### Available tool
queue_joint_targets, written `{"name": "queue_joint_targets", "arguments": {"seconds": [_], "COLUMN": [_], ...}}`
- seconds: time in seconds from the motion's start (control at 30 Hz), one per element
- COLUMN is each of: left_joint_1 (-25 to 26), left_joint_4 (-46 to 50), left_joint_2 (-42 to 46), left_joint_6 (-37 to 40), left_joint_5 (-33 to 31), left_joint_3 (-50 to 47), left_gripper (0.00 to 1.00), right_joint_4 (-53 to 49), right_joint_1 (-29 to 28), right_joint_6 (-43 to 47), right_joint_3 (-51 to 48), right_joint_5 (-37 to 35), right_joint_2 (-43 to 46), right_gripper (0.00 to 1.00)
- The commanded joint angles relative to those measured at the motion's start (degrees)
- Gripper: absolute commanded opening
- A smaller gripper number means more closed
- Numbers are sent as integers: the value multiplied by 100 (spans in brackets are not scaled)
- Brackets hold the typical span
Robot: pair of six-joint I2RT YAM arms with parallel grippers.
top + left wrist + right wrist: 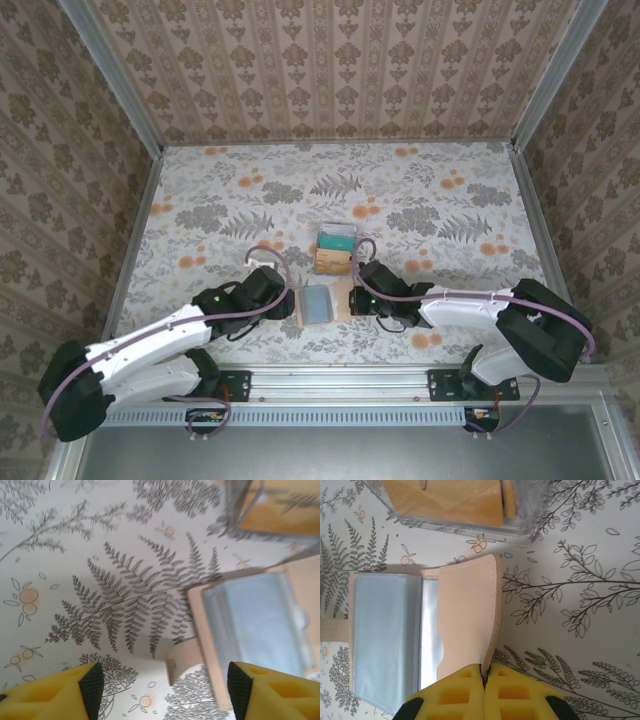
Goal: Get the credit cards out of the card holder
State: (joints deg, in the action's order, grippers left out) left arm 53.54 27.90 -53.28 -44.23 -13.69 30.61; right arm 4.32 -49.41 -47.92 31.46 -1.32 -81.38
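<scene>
Yellow pads (515, 690) of right hand (485, 672) pressed together on tan flap edge of card holder (390, 630), flap lifted. Holder lies open on desk (580, 580) to the left of right hand, grey-blue pockets up. Left hand (163, 682) spread wide, gripping nothing; holder ahead-right of it. Orange-tan credit cards (445, 500) sit in clear tray (520, 527) beyond holder, teal card (337, 238) with them. Judgement: removal mostly done; cannot tell whether pockets hide another card.

Obstacle — clear box (317, 252) (just beyond card holder (318, 302))
</scene>
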Motion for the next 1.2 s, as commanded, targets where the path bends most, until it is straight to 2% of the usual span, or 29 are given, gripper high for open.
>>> {"name": "queue_joint_targets", "arguments": {"seconds": [0.0, 0.17, 0.37, 0.53, 0.93, 1.17], "left_joint_1": [50, 349, 473, 505, 509, 512], "left_joint_4": [-83, -1062, -2295, -2790, -2797, -2841], "left_joint_2": [414, 368, -348, -904, -1888, -2098], "left_joint_6": [-36, -179, -614, -797, -824, -816], "left_joint_5": [172, 601, 1081, 1256, 1351, 1407], "left_joint_3": [-1, -166, -479, -547, -330, -279], "left_gripper": [70, 69, 59, 51, 46, 46], "right_joint_4": [52, 137, 210, 225, 184, 181], "right_joint_1": [-99, -250, -333, -390, -404, -406], "right_joint_6": [-174, -424, -558, -579, -578, -569], "right_joint_3": [-33, -264, -404, -407, -413, -404], "right_joint_5": [-255, -567, -732, -735, -746, -755], "right_joint_2": [65, 380, 500, 461, 518, 506], "right_gripper": [0, 0, 0, 0, 0, 0]}}
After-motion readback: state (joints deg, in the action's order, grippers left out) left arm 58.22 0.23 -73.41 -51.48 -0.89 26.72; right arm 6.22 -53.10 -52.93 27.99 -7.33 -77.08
